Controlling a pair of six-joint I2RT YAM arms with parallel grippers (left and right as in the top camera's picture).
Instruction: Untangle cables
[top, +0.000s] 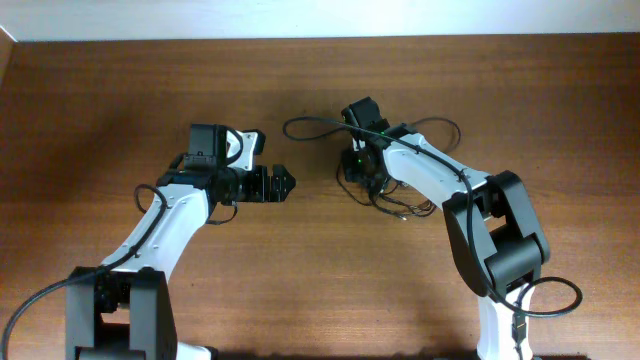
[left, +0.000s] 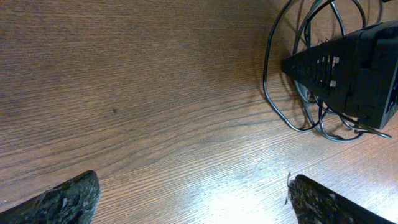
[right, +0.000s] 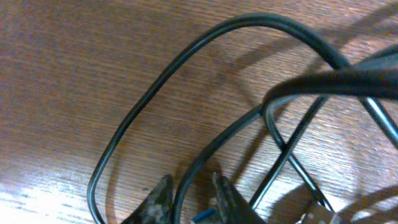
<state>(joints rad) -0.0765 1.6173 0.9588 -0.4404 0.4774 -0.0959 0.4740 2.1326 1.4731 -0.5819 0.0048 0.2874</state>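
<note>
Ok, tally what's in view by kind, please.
White robot arms: 2, left arm and right arm
Tangled bundle of thin black cables: 1, strands too knotted to count
Wooden table: 1
Total: 4

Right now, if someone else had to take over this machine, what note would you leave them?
Left pincer: open and empty, over bare table, beside the cables but not touching them.
Right pincer: down in the cables, fingers close together with one strand between them. It is not clear whether it is pinching the strand.
Cables: one tangled heap of loops on the table, under the right arm.
Done: no cable lies apart from the heap.
Left: secure a strand and draw it out, probably with the left pincer holding the rest down, then repeat for each cable.
</note>
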